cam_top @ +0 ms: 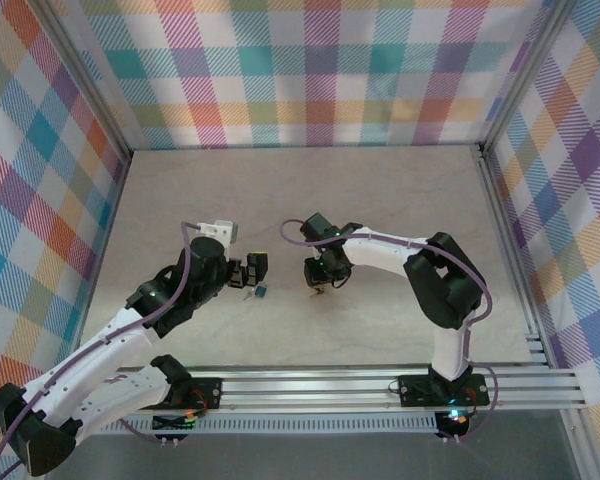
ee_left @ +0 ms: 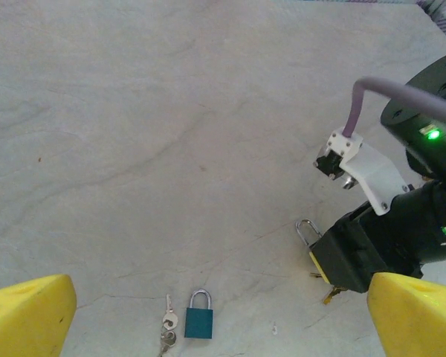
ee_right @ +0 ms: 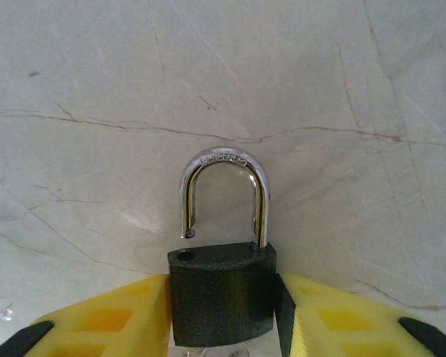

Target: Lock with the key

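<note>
The lock is a small dark padlock, and its silver shackle is sprung open, the free end out of its hole. My right gripper is opening around its body, with a yellow finger against each side. In the left wrist view the lock's shackle lies on the table, and a brass-coloured key pokes out under the right gripper. My left gripper hangs open above the table, nothing between its fingers. From above, the two grippers face each other at mid-table.
A teal padlock lies flat with its shackle closed, under my left gripper, and silver keys on a ring lie just left of it. From above the teal padlock sits between the grippers. Checked walls enclose the marbled table.
</note>
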You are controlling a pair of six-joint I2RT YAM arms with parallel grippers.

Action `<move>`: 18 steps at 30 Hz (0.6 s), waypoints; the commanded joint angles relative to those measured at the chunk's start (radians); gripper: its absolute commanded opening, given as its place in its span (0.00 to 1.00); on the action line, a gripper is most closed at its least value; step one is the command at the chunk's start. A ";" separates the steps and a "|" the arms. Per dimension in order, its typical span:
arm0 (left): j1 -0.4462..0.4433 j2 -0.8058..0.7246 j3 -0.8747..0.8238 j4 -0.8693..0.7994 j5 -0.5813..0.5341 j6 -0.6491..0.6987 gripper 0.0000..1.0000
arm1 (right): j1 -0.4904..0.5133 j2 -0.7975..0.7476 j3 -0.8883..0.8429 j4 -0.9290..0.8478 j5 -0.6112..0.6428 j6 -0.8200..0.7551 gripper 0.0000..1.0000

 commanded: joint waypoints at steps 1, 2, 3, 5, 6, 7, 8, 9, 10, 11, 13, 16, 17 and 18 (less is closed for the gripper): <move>0.010 -0.016 -0.016 0.000 -0.013 0.016 1.00 | 0.006 0.036 0.009 -0.060 0.029 0.005 0.41; 0.010 -0.017 -0.017 0.001 -0.013 0.017 1.00 | 0.007 0.040 0.010 -0.059 0.027 0.007 0.41; 0.009 -0.017 -0.016 0.001 -0.013 0.017 1.00 | 0.008 0.046 0.014 -0.060 0.025 0.008 0.42; 0.010 -0.017 -0.016 0.001 -0.014 0.019 1.00 | 0.012 0.059 0.020 -0.065 0.025 0.009 0.43; 0.010 -0.018 -0.016 0.000 -0.013 0.018 1.00 | 0.013 0.066 0.024 -0.068 0.024 0.009 0.43; 0.009 -0.019 -0.017 0.000 -0.014 0.018 1.00 | 0.013 0.071 0.027 -0.071 0.025 0.010 0.44; 0.010 -0.020 -0.016 0.000 -0.013 0.018 1.00 | 0.013 0.075 0.029 -0.073 0.027 0.010 0.44; 0.010 -0.020 -0.017 -0.001 -0.015 0.018 1.00 | 0.013 0.081 0.030 -0.076 0.028 0.011 0.42; 0.010 -0.021 -0.017 -0.002 -0.016 0.018 1.00 | 0.013 0.086 0.034 -0.080 0.031 0.010 0.41; 0.011 -0.022 -0.017 -0.003 -0.016 0.020 1.00 | 0.013 0.090 0.035 -0.081 0.034 0.010 0.41; 0.010 -0.024 -0.019 -0.002 -0.015 0.020 1.00 | 0.013 0.098 0.031 -0.081 0.038 0.010 0.38; 0.009 -0.025 -0.019 -0.002 -0.015 0.020 1.00 | 0.013 0.082 0.017 -0.069 0.046 0.013 0.34; 0.009 -0.026 -0.019 -0.003 -0.013 0.020 1.00 | 0.014 0.070 0.011 -0.061 0.043 0.012 0.34; 0.010 -0.024 -0.019 -0.002 -0.014 0.020 1.00 | 0.013 0.055 0.004 -0.048 0.034 0.007 0.34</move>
